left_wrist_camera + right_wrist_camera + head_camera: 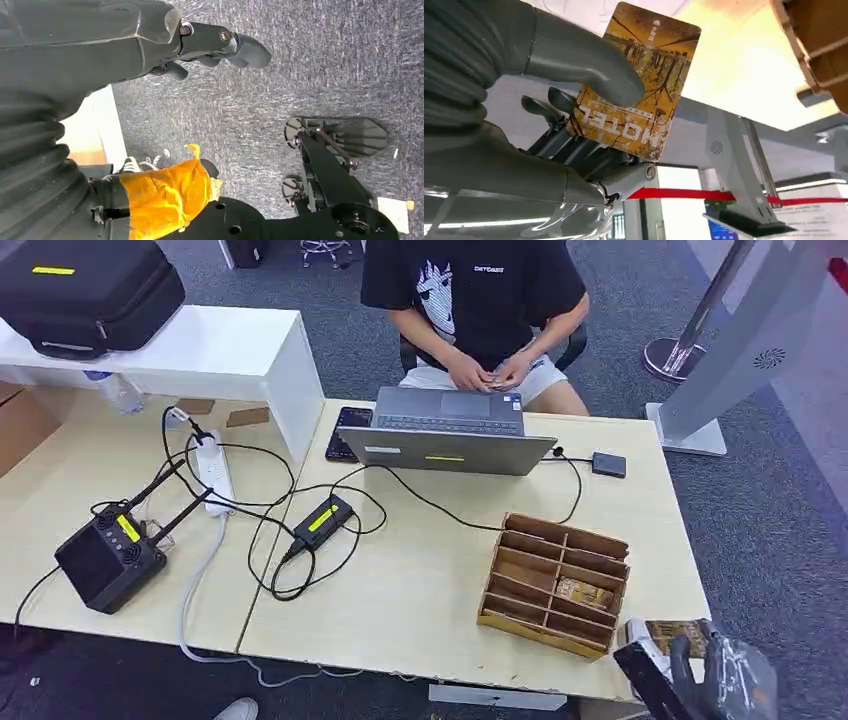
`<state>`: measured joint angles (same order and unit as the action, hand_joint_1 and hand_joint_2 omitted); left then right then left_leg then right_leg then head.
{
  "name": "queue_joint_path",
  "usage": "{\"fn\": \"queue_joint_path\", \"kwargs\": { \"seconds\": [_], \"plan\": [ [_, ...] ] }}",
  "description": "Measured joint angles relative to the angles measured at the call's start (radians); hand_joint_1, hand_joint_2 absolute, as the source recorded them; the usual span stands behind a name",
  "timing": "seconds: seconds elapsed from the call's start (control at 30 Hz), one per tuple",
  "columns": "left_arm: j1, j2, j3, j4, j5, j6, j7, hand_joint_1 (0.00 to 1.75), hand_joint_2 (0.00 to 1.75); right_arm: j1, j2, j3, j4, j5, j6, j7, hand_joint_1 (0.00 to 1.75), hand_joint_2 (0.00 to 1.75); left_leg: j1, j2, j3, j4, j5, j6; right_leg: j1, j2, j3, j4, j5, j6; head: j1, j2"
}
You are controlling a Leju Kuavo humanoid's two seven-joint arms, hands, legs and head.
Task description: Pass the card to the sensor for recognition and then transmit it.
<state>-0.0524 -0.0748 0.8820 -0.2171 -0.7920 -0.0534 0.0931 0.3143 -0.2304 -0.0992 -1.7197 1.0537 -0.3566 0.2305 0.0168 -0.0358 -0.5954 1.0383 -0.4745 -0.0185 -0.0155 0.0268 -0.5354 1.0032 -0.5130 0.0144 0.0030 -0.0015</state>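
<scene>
Box: wooden divided box [555,585] on the table [400,590], near its front right corner; one card [585,592] lies in a right-hand compartment.
Right hand: right hand [574,125] holds the held card [636,80], thumb [589,65] pressed on its face, fingers [549,107] behind; off the table's front right corner.
Left hand: left hand [200,45] over carpet, fingers loosely curled, nothing held.
Writing: "MOTEL" on the held card.

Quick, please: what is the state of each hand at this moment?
Left hand: holds nothing, fingers apart, open.
Right hand: holding the card between thumb and fingers.
</scene>
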Motion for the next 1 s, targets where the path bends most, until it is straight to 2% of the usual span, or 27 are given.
{"fn": "queue_joint_path", "kwargs": {
  "seconds": [0.13, 0.73, 0.77, 1.0],
  "plan": [
    [0.000, 0.000, 0.006, 0.000, -0.005, 0.000, 0.000, 0.00, 1.75, 0.000, -0.019, 0.012, 0.015, 0.031, 0.002, 0.030, 1.75, 1.75, 0.000, 0.000, 0.000, 0.000, 0.000, 0.000, 0.000, 0.000, 0.000, 0.000, 0.000, 0.000, 0.000, 0.000],
    [0.000, 0.000, 0.013, 0.000, -0.019, -0.001, 0.000, 0.00, 1.75, -0.003, -0.051, 0.043, 0.039, 0.029, 0.035, 0.048, 1.75, 1.75, 0.000, 0.000, 0.000, 0.000, 0.000, 0.000, 0.000, 0.000, 0.000, 0.000, 0.000, 0.000, 0.000, 0.000],
    [-0.001, 0.000, 0.013, 0.000, -0.021, -0.001, 0.000, 0.00, 1.75, -0.005, -0.054, 0.046, 0.042, 0.028, 0.037, 0.049, 1.75, 0.00, 0.000, 0.000, 0.000, 0.000, 0.000, 0.000, 0.000, 0.000, 0.000, 0.000, 0.000, 0.000, 0.000, 0.000],
    [-0.001, 0.000, 0.014, 0.000, -0.027, -0.001, 0.000, 0.00, 1.75, -0.015, -0.067, 0.060, 0.061, 0.042, 0.055, 0.058, 1.75, 0.00, 0.000, 0.000, 0.000, 0.000, 0.000, 0.000, 0.000, 0.000, 0.000, 0.000, 0.000, 0.000, 0.000, 0.000]
  ]
}}
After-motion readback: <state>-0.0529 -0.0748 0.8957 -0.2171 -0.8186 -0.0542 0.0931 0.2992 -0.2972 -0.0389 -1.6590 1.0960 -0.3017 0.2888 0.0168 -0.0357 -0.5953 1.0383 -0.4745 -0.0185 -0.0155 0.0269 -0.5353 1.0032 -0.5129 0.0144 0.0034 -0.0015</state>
